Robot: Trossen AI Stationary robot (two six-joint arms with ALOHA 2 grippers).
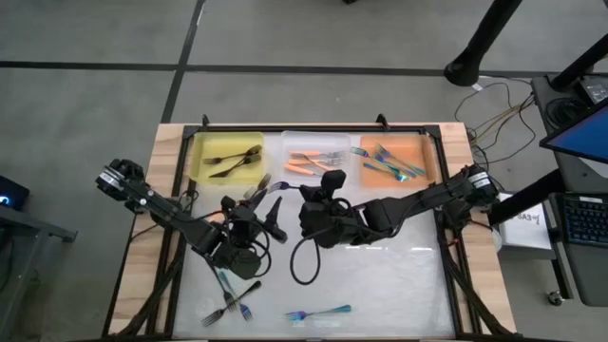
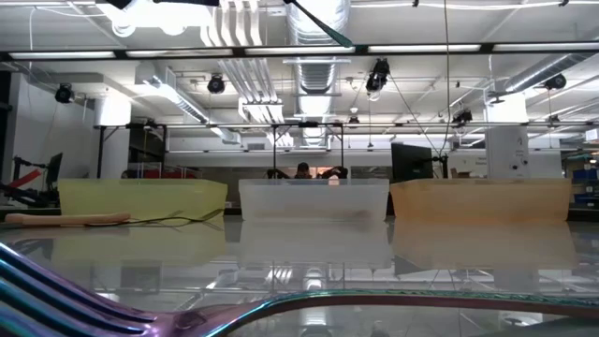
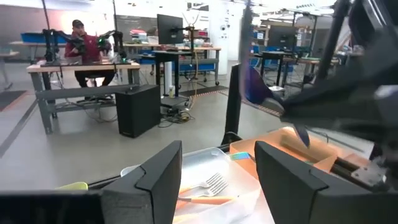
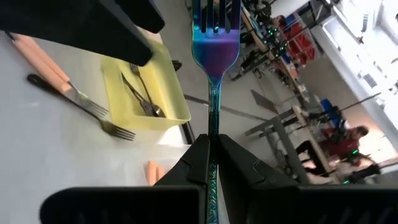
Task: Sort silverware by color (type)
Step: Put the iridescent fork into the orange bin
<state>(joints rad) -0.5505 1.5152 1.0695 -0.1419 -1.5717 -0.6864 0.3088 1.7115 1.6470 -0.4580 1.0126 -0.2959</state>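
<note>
A blue fork [image 2: 187,314] lies at the tabletop's near edge, right against the low camera, its iridescent tines filling the bottom of that view. From above it shows as a single blue fork by the near edge, with a small cluster of loose forks [image 1: 231,299] to its left, near the near-left corner.

Three trays sit side by side along the far edge of the tabletop [image 1: 399,285]. The yellow tray [image 1: 201,166], on the left, holds a few black forks [image 1: 233,161]. The clear tray [image 1: 318,142], in the middle, holds orange-handled forks [image 1: 313,163]. The orange tray [image 1: 423,152], on the right, holds blue forks [image 1: 391,161].

The right pincer [image 4: 210,155] is over the middle of the tabletop, clamped together on the slim handle of an iridescent fork [image 4: 214,43], which stands straight out between the fingers with its tines pointing away. In its wrist view the yellow tray with its black forks shows beyond, and a dark-handled fork [image 4: 74,96] and an orange handle [image 4: 37,53] lie on the tabletop beside that tray.

The left pincer [image 3: 217,168] hangs just left of the right one, near the middle of the tabletop, fingers partly open and holding nothing. Between its fingers the clear tray shows with orange-handled forks.

A person [image 3: 84,53] sits at a desk in the room beyond.
</note>
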